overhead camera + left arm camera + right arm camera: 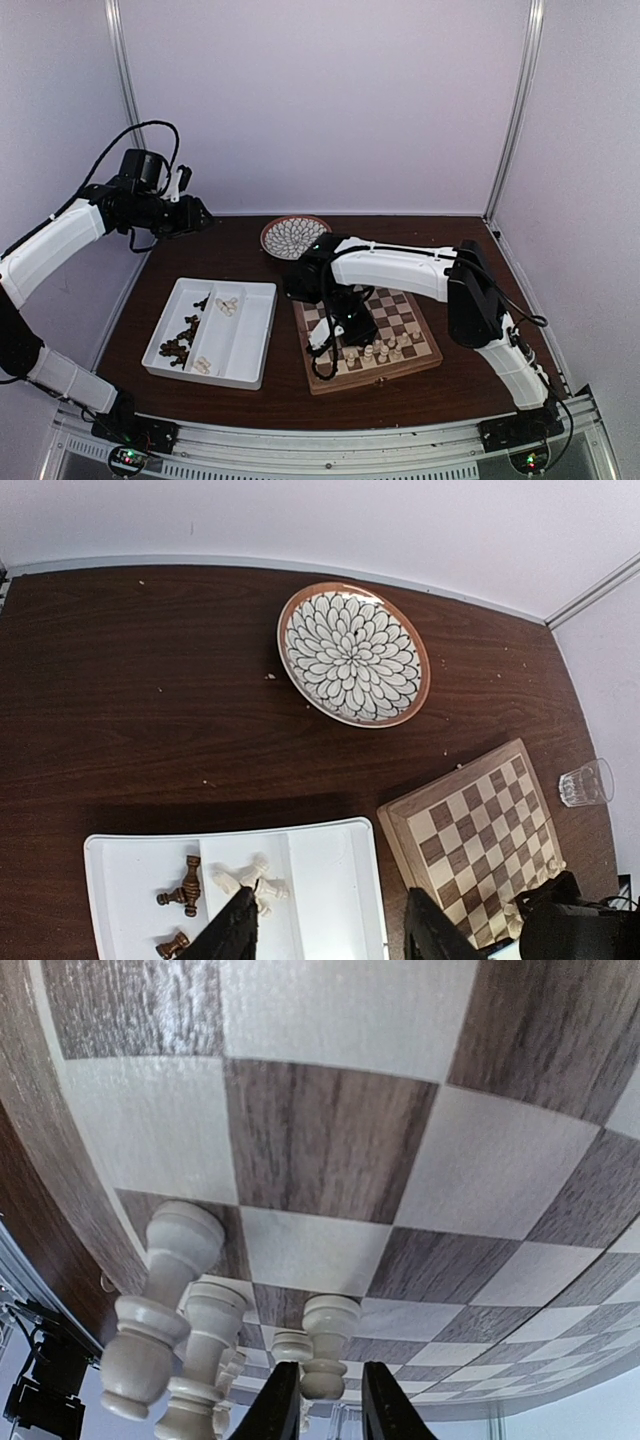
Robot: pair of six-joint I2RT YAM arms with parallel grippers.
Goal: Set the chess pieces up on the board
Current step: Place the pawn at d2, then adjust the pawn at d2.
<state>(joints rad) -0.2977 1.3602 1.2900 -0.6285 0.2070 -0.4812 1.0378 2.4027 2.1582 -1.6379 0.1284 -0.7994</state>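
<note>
I find the tray [245, 340], left of the board [410, 315] on the table [200, 250], holding dark and cream chess pieces [180, 345]; left pincer [330, 900] wide, empty; right pincer [328, 1375] narrowly parted about a cream pawn [328, 1330] on the board, its arm [400, 265] hiding squares.

Setting: a robot test cell in a lab, not a lived-in room. The dark wood-grain surface [225, 252] is boxed in by plain white panels [320, 100] held in aluminium posts [515, 110]. Two white-and-black arms, left arm [50, 245] and right arm [400, 268], are bolted to a metal rail [330, 445] along the near edge. Green indicator lights [127, 460] glow at the bases. Staged props only: board [405, 310], white tray [250, 345], patterned plate [293, 237], clear glass.
</note>
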